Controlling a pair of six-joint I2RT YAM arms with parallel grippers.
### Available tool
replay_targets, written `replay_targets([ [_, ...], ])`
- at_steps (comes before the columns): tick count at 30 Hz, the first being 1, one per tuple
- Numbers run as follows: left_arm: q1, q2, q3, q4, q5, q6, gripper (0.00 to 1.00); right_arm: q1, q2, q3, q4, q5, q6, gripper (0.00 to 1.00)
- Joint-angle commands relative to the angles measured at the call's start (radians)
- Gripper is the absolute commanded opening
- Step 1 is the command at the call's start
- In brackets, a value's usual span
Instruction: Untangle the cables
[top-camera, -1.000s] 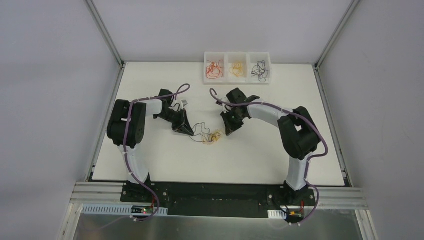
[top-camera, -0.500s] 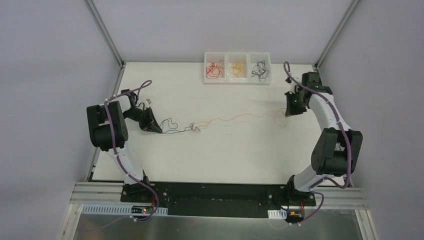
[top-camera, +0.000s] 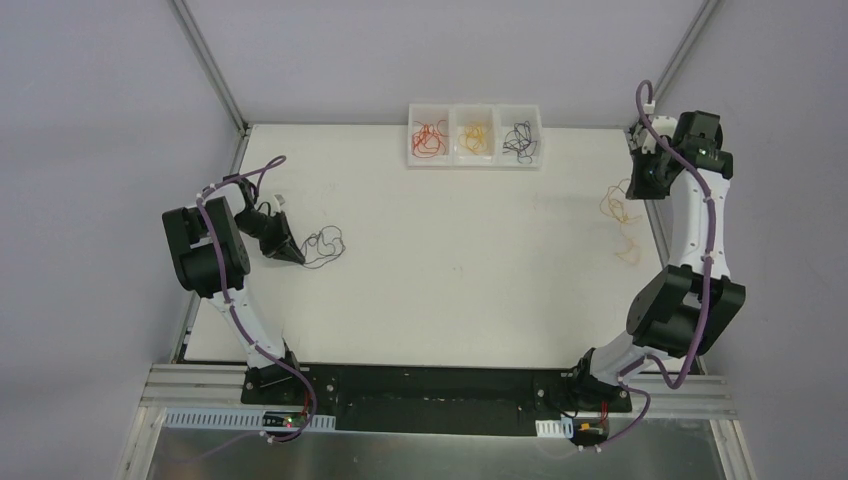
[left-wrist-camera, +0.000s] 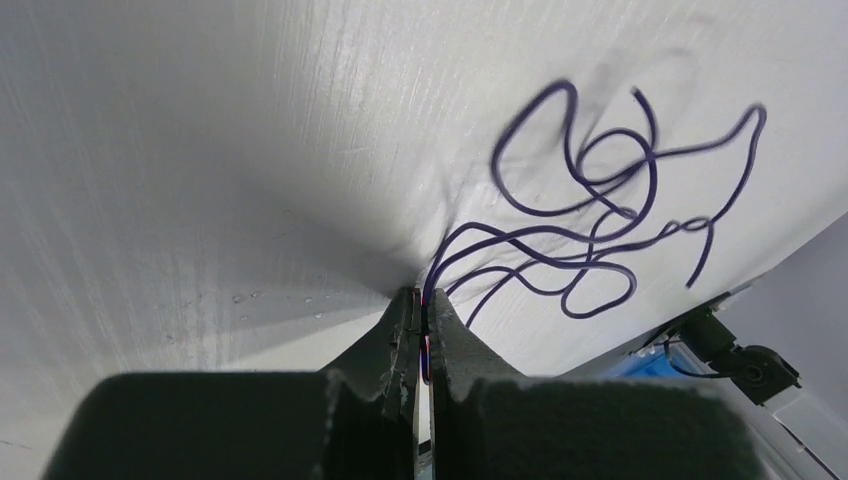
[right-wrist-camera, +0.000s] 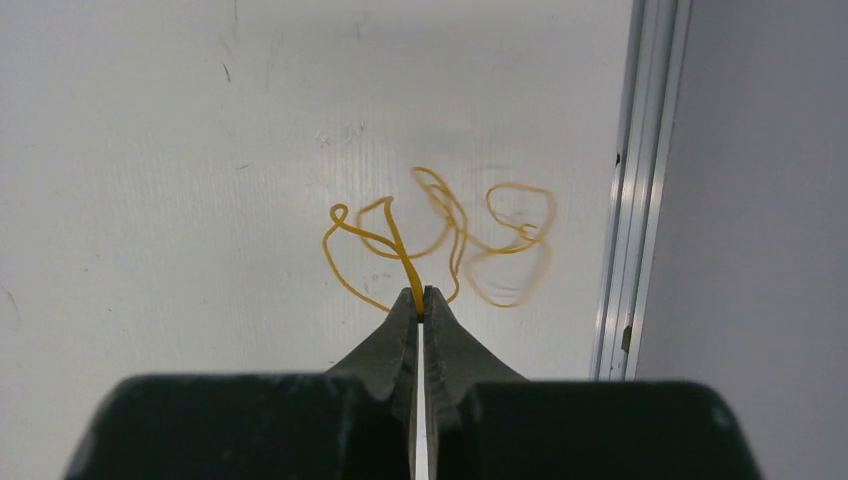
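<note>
White table (top-camera: 460, 290), no readable text; left gripper (left-wrist-camera: 422, 318) at left edge clamps purple cable (left-wrist-camera: 436, 270); right gripper (right-wrist-camera: 420, 300), stretched far right, pinches yellow cable (right-wrist-camera: 405, 262).

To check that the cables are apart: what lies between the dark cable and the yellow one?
Only bare table, as the top view shows: no strand joins the dark cable to the yellow cable.
</note>
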Motion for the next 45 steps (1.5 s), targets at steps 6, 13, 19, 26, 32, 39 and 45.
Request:
replay_targets([
  [6, -0.030, 0.026, -0.008, -0.025, 0.083, 0.024, 0.00, 0.013, 0.053, 0.304, -0.093, -0.214, 0.154, 0.00],
  [13, -0.191, -0.045, -0.039, 0.025, 0.135, 0.018, 0.00, 0.117, 0.150, 0.573, 0.024, -0.292, 0.415, 0.00],
  [19, -0.304, -0.041, -0.026, 0.071, 0.150, -0.028, 0.00, 0.250, 0.275, 0.732, 0.213, -0.232, 0.591, 0.00],
  [26, -0.395, -0.003, 0.028, 0.106, 0.147, -0.092, 0.00, 0.349, 0.454, 0.853, 0.399, -0.066, 0.646, 0.00],
  [32, -0.435, 0.018, 0.040, 0.130, 0.136, -0.122, 0.00, 0.395, 0.596, 0.953, 0.504, -0.011, 0.686, 0.00],
  [39, -0.483, 0.035, 0.026, 0.151, 0.125, -0.143, 0.00, 0.440, 0.697, 1.007, 0.615, 0.052, 0.730, 0.00],
  [45, -0.488, 0.054, 0.038, 0.154, 0.112, -0.148, 0.00, 0.465, 0.750, 1.011, 0.692, 0.081, 0.733, 0.00],
])
